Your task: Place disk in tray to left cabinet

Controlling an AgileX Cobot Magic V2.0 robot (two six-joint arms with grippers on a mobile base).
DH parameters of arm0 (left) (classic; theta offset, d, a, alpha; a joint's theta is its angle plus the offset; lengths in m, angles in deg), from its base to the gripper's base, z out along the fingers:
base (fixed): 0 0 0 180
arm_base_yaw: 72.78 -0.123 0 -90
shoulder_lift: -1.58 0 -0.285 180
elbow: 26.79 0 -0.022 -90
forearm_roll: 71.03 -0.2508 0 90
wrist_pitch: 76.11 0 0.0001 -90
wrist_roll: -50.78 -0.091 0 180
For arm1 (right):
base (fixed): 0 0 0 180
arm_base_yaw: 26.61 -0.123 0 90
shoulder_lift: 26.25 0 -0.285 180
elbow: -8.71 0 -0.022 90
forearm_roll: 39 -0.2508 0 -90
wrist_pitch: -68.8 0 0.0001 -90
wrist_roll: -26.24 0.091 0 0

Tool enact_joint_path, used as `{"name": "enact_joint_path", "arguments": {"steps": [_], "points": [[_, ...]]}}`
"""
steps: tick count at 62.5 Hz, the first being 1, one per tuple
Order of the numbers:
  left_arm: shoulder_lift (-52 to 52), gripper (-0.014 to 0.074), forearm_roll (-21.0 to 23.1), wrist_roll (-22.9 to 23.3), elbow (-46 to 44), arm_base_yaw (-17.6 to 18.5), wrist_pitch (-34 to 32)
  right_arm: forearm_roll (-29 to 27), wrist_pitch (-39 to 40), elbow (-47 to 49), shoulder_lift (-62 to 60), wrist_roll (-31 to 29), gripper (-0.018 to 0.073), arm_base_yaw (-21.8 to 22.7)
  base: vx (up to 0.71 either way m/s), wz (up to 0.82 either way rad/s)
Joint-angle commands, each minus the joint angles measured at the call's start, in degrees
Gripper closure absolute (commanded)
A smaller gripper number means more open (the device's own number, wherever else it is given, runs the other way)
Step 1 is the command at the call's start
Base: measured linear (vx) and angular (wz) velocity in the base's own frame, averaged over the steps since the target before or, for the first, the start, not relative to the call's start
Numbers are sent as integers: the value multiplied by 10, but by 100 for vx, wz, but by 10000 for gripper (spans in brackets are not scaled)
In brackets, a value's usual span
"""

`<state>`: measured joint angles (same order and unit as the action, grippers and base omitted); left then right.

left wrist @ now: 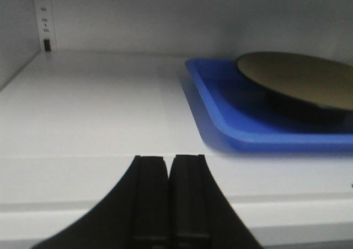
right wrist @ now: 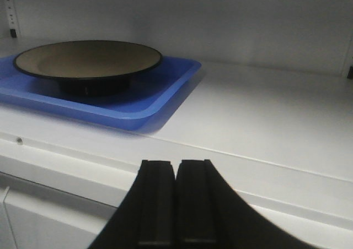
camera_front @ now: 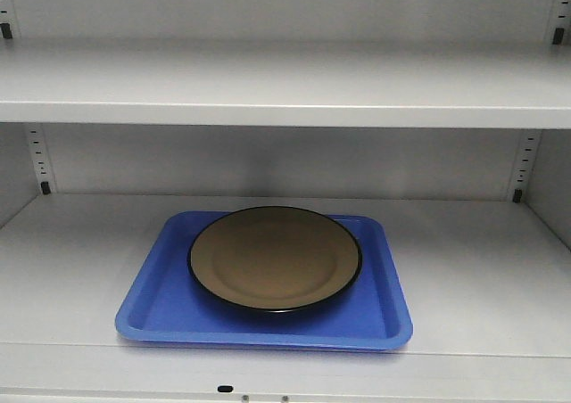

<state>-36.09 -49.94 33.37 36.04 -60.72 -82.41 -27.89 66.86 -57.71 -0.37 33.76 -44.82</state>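
Front view: disk is seated in the tray, tray set on the lower cabinet shelf. Left gripper and right gripper are pressed together, nothing held, both kept off the shelf edge. Tray is flanked evenly; neither arm is judged nearer. Placement is judged done.

From my front camera neither arm shows at all. The pale grey-white shelving cabinet runs off every edge, so I cannot see its full width or height. In my left wrist view the round beige-tan plate with the black rim and the bright blue plastic tray are cut by the right edge, and everything is soft. My right wrist view crops the tray at the left edge; the plate hides the tray floor beneath.
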Motion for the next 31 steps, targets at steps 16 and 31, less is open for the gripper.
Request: {"name": "enact_joint_path", "arguments": {"steps": [16,31], "points": [[1,603,5,1,-14,3,-76,9,56,16,6,-3,563,1,0,0],[1,603,5,1,-14,3,-76,9,56,16,6,-3,563,1,0,0]]}}
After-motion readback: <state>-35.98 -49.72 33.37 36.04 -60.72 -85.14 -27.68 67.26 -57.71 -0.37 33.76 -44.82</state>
